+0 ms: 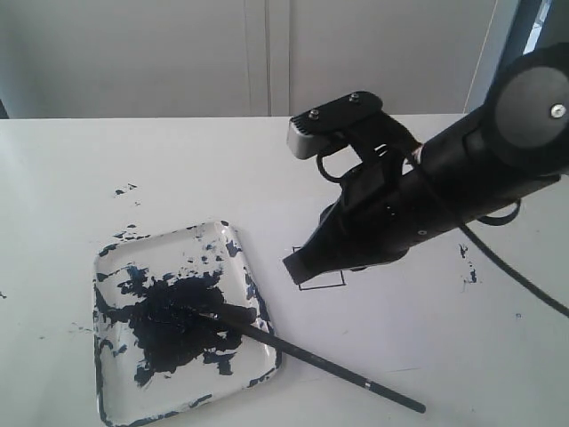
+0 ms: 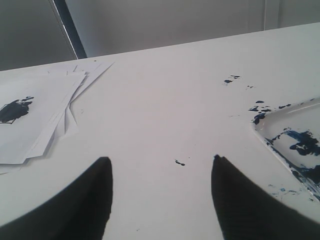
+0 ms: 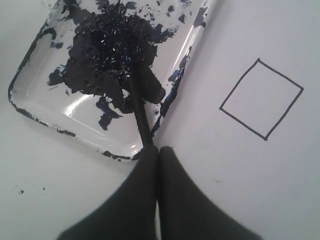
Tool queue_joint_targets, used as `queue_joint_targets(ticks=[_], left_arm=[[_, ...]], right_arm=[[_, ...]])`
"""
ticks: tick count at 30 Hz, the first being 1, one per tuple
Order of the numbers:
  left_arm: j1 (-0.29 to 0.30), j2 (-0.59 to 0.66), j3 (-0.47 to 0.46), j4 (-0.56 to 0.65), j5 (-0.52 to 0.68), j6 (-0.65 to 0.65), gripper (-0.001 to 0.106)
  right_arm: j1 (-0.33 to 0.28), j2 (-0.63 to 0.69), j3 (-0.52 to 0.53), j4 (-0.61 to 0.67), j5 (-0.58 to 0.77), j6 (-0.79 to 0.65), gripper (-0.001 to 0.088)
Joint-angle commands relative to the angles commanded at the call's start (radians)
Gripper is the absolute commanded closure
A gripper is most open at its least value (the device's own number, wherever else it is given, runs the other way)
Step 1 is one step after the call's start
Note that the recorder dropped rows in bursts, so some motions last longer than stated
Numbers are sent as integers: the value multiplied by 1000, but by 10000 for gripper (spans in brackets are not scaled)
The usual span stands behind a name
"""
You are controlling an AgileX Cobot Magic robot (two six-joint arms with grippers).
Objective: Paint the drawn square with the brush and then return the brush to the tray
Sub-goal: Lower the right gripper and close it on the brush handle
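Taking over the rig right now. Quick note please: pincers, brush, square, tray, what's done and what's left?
Left pincer: open, empty, over bare table beside the tray.
Right pincer: shut, empty, raised between tray and drawn square.
Brush: bristles in the tray's paint, handle sticking out over the rim.
Drawn square: outline only, inside white.
Done: nothing visible.
Left: open, grasp brush, paint square, return brush to tray.
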Motion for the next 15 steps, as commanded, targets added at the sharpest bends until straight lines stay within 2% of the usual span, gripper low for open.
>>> queue_joint_targets(ticks=[3, 4, 9, 10, 15], left_arm=[[0, 0, 0, 0, 0, 0, 435], [0, 0, 0, 0, 0, 0, 435], [0, 0, 0, 0, 0, 0, 435], [0, 0, 0, 0, 0, 0, 435], [0, 0, 0, 0, 0, 0, 435]], right_arm=[[0, 37, 0, 0, 11, 0, 724], [0, 50, 0, 0, 17, 0, 660], [0, 97, 0, 0, 66, -40, 266], [0, 106, 0, 0, 88, -69, 226], [0, 145, 0, -7, 157, -130, 220]])
